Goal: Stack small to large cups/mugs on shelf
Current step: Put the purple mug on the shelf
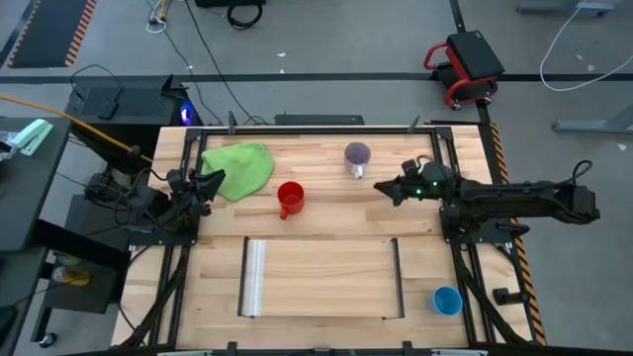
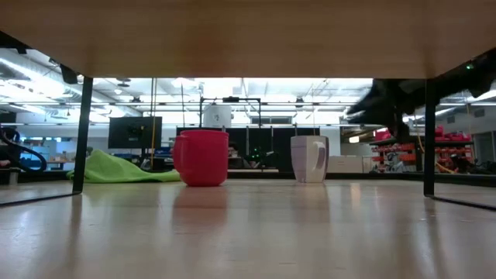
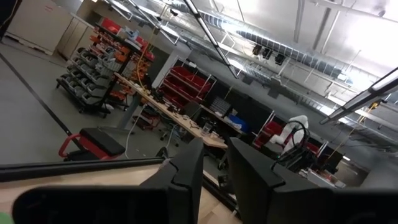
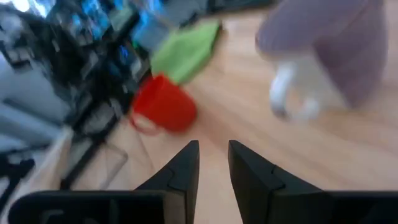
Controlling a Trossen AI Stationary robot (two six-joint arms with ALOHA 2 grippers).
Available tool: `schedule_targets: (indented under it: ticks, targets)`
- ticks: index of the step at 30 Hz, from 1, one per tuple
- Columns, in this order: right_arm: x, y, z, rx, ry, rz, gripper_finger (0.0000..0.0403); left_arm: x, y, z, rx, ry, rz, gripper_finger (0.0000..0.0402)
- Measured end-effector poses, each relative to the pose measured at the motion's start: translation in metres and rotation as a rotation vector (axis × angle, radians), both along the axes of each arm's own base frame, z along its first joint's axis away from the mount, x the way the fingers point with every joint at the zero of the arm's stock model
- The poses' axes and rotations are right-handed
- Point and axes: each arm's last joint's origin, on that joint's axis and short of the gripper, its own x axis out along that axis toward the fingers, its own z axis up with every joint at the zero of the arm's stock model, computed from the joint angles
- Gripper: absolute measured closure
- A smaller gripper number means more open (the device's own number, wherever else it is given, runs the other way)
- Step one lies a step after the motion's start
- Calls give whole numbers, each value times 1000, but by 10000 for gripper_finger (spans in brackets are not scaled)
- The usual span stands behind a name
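Observation:
The red mug (image 1: 290, 198) (image 2: 201, 157) (image 4: 163, 104) stands upright on the table, beyond the shelf (image 1: 321, 282). The purple mug (image 1: 356, 155) (image 2: 309, 159) (image 4: 339, 50) with a pale handle stands farther back and to the right. The light-blue cup (image 1: 446, 300) stands by the near right corner, outside the shelf's dark rail (image 1: 398, 277). My right gripper (image 1: 381, 188) (image 4: 213, 158) hovers partly open above the table, just near and right of the purple mug, touching nothing. My left gripper (image 1: 210, 184) (image 3: 214, 168) waits partly open at the table's left edge.
A green cloth (image 1: 239, 168) (image 2: 124, 169) lies at the far left of the table, next to the left gripper. The shelf's silvery rail (image 1: 255, 279) bounds its left end. Bare wood lies between the mugs and the shelf.

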Motion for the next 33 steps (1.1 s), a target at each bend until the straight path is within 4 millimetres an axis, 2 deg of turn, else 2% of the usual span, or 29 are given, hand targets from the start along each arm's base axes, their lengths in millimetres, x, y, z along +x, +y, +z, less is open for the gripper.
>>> schedule_targets:
  ticks: [4,9,19,25,33]
  targets:
    - [-2,-14,-8,24,90,-77,298,0,0,-1,-19,2,10,315]
    - [8,-32,-9,47,152,-38,283,2,0,-5,-47,21,13,311]
    - [48,-62,-6,58,210,64,276,2,0,-7,-59,28,11,311]
    - [63,-72,-9,64,239,86,276,2,0,-8,-57,32,11,308]
    - [68,-75,-13,72,262,76,278,3,-1,-8,-53,42,12,308]
